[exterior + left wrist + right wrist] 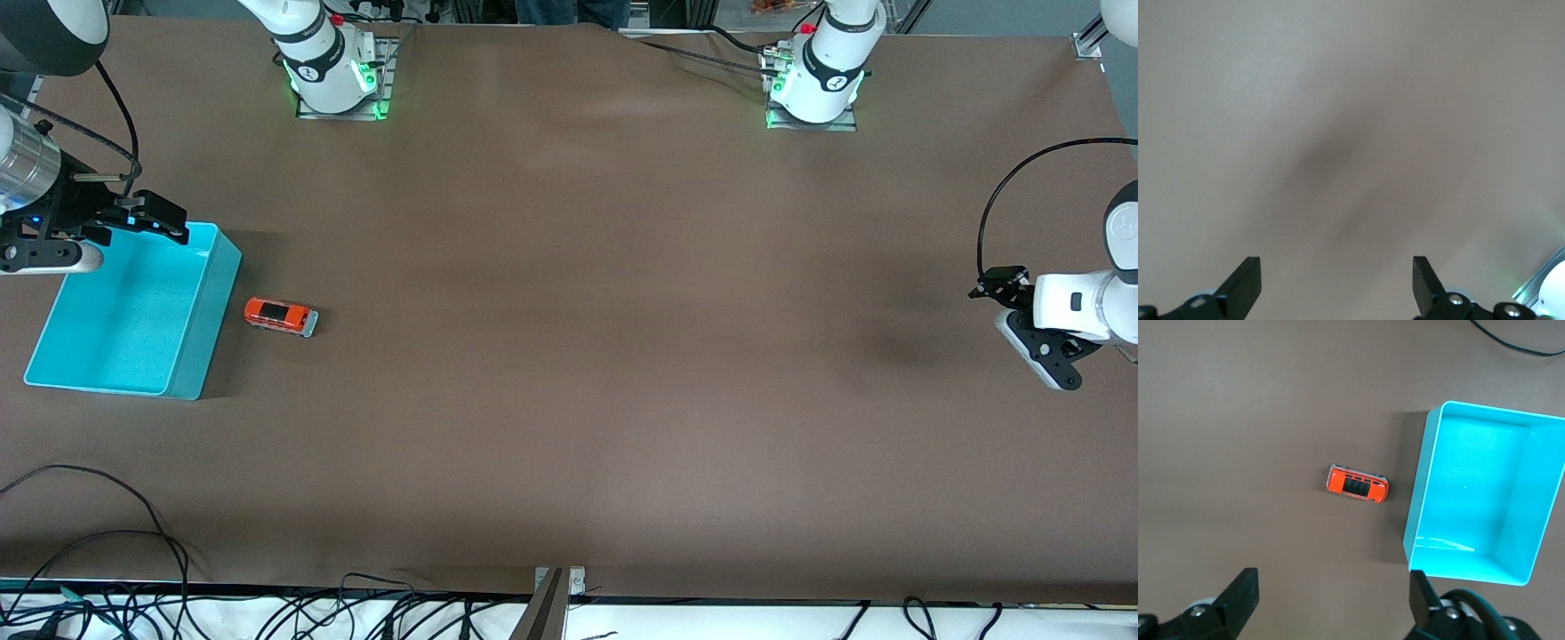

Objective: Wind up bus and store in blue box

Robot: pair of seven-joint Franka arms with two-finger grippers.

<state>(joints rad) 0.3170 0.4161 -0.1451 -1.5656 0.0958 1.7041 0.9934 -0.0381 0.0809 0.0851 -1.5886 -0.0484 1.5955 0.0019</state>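
Nothing grasped yet; the bus [281, 316] sits on the worktop [569, 356] beside the empty blue box [213, 307]; the right tool [142, 216], wide open and empty, hangs over the box and must descend onto the bus; the left tool [1000, 286] waits open, empty.

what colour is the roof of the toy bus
Orange, with a dark panel in the middle; the bus shows it best in the right wrist view.

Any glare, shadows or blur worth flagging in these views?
Front view: even light, green glow at both arm bases, the blue box casts a soft shadow toward the bus. Left wrist view: a smeared dark shadow on the table, green glow and bright glare at the lower right corner. Right wrist view: sharp, pale glare streak inside the box.
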